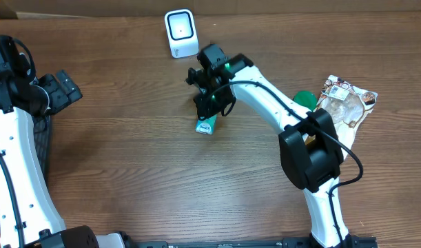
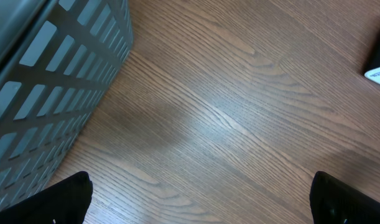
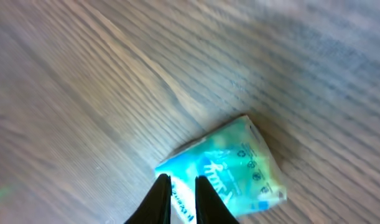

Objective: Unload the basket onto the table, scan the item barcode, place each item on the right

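Two claws: left gripper (image 2: pixel 199 202) spread wide; right gripper (image 3: pixel 182 199) almost pressed together, hold unclear.
Packet (image 3: pixel 230 168): teal, lying under right gripper.
Scanner (image 1: pixel 180 33): white, upright, apart.

We find the packet (image 1: pixel 205 127) near the middle of the wooden table (image 1: pixel 127 172). It is small and flat, teal-green, with a white patch of print at its 6 o'clock end, and from above only that lower end shows. In the right wrist view it lies skewed on the wood, one corner pointing toward 1 o'clock. Its glossy teal face carries white lettering and a row of small symbols, too blurred for us to read. The scanner (image 1: pixel 180 33) is a white, rounded box standing at the table's 12 o'clock edge, with a dark-framed pale window on its face. The packet sits at about 5 o'clock from it, well apart.
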`<state>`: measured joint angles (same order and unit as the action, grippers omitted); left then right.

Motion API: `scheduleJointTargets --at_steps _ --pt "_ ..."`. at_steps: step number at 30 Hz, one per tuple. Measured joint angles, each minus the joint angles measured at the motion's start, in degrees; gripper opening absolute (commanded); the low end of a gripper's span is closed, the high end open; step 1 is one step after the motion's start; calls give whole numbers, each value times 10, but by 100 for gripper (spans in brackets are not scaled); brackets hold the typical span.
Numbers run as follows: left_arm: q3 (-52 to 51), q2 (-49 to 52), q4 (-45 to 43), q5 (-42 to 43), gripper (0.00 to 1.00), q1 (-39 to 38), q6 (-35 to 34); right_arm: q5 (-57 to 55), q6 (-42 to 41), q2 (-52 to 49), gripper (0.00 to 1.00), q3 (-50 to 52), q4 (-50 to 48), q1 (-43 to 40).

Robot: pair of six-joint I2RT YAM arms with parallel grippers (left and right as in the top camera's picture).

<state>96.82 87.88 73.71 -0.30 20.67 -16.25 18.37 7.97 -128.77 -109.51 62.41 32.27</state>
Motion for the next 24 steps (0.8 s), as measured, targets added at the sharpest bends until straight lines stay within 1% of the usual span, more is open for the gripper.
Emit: scheduleJointTargets --at_steps 5,9,12,14,19,24 --pt "0 0 0 0 100 0 0 5 8 11 13 -40 58 -4" --pt "0 0 0 0 100 0 0 8 9 17 13 -43 84 -16" --pt "0 0 0 0 100 0 0 7 -10 17 12 -43 86 -23" --pt "0 0 0 0 100 0 0 8 -33 17 12 -43 73 -24" --pt "0 0 0 0 100 0 0 9 -115 18 12 -34 -9 -10" --pt "0 0 0 0 100 0 0 2 -191 18 11 10 -66 19"
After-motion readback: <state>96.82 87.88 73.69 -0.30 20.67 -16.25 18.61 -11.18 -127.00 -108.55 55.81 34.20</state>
